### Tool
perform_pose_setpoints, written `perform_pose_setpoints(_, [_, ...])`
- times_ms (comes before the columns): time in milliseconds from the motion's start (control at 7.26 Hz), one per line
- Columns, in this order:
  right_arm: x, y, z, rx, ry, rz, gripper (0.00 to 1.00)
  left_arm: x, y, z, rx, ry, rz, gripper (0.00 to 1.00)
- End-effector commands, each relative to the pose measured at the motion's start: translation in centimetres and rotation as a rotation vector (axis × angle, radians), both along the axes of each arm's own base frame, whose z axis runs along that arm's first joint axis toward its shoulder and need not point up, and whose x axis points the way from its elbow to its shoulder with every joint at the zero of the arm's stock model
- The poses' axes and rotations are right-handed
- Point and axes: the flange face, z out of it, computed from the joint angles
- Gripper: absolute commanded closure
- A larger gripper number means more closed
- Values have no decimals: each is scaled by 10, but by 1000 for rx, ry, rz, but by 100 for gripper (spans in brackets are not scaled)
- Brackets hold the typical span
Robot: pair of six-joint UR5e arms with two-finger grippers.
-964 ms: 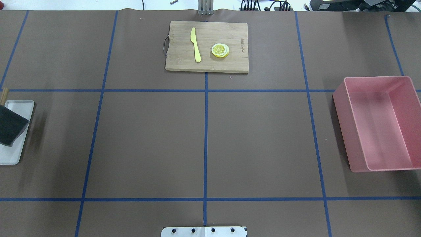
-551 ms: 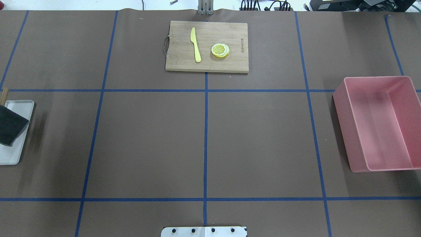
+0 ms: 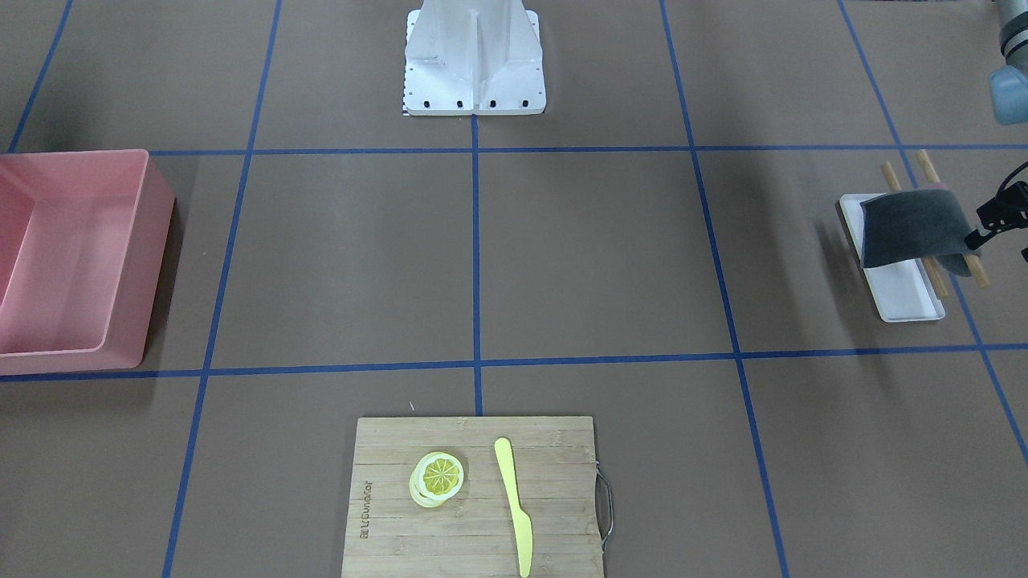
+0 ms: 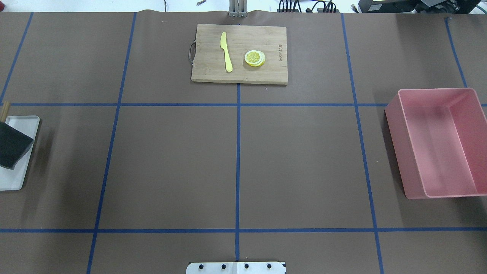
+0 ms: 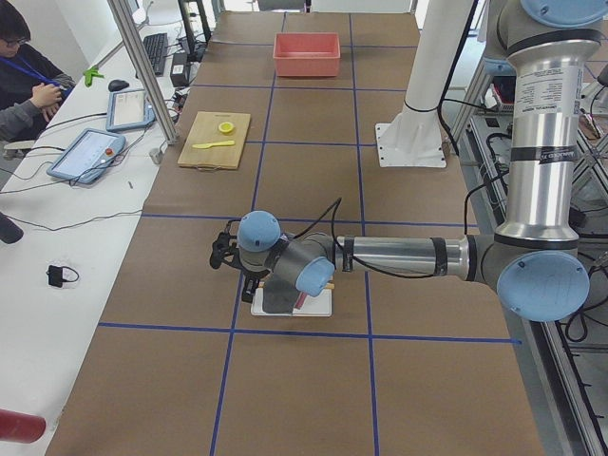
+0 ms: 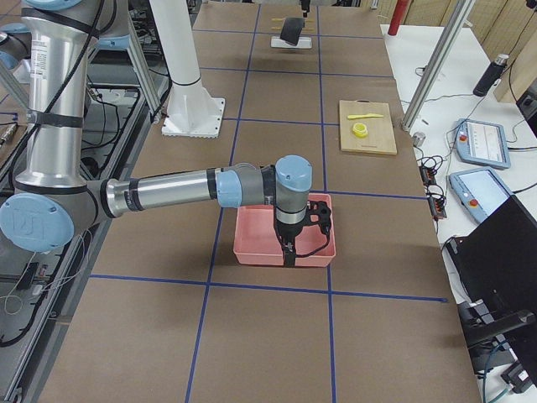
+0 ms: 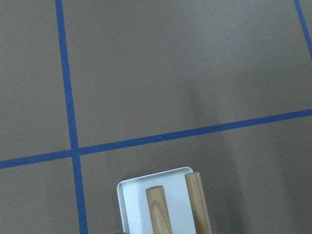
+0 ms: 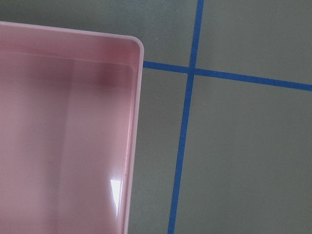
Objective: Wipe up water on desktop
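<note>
The desktop is a brown surface with a blue tape grid; I see no water on it. A dark grey cloth hangs over two wooden rods above a white tray at the robot's far left. It also shows in the overhead view. My left gripper is right by the cloth; it is open and does not hold the cloth. My right gripper hangs over the pink bin; it is open.
A bamboo cutting board with a yellow knife and lemon slices lies at the far middle. The pink bin stands at the right. The robot's base plate is at the near edge.
Nothing in the overhead view has visibly moved.
</note>
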Motion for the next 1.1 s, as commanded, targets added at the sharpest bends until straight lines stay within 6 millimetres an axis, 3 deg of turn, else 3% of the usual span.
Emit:
perform_pose_setpoints(0, [0,-3,2,-4,0,0,0,0,24,15,-2,22,17,18])
perform_pose_setpoints(413, [0,-4,4,-7,1,0,0,-2,41,22,-11,45,3,23])
perform_pose_setpoints(689, [0,-4,5,-10,1,1,0,-2,42,23,-14,44,3,42])
perform_pose_setpoints(964, [0,-4,5,-9,1,0,0,-1,42,23,-15,44,6,48])
